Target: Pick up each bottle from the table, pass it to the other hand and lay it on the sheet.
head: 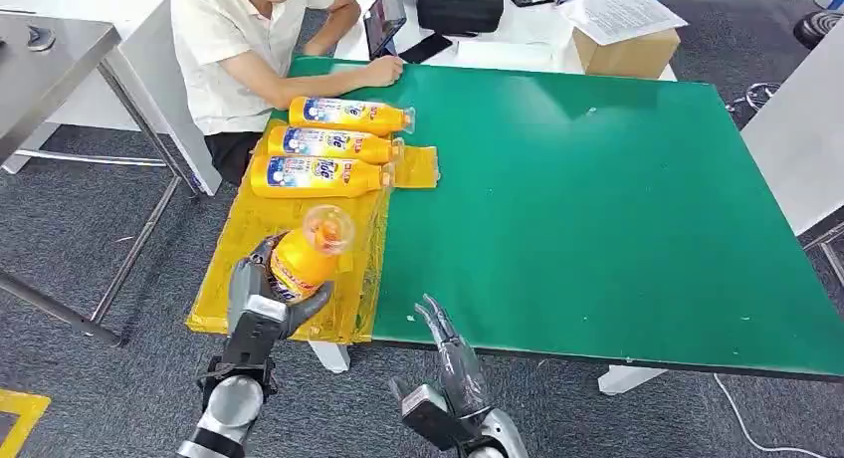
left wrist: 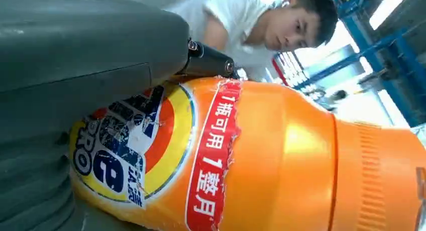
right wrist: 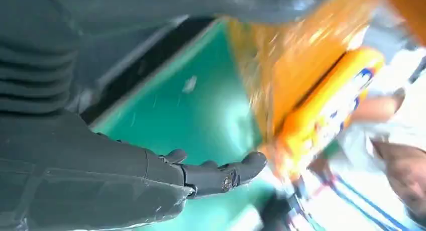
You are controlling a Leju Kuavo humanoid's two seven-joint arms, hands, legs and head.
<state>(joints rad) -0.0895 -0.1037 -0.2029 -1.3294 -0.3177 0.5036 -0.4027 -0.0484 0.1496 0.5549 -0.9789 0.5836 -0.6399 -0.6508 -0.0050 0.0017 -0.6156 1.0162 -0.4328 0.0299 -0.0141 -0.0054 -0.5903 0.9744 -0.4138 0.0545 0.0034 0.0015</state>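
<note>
While the left hand (head: pixel 261 304) is gripping an orange bottle (head: pixel 304 259) around its labelled body, it is holding that bottle above the near part of the yellow sheet (head: pixel 239 239), cap end pointing up and away toward the table. In the left wrist view the fingers (left wrist: pixel 75 50) are wrapping over the label, with the ribbed cap end sticking out free beyond them. The right hand (head: pixel 453 363) is hanging beside the near edge of the green table (head: pixel 597 209), holding nothing, its fingers spread and stretched out. Farther along the sheet, three more bottles (head: pixel 333 144) are lying on their sides, side by side, caps pointing toward the table's middle. Behind them a person in a white shirt (head: pixel 239 50) is sitting and resting a hand on the table's far edge. The bottle is looking like smooth, rigid plastic, probably full and so fairly heavy, with a glossy label that could be slipping under the fingers; the broad middle of the body is seeming the safest place to be taking hold, not the narrower cap end.
</note>
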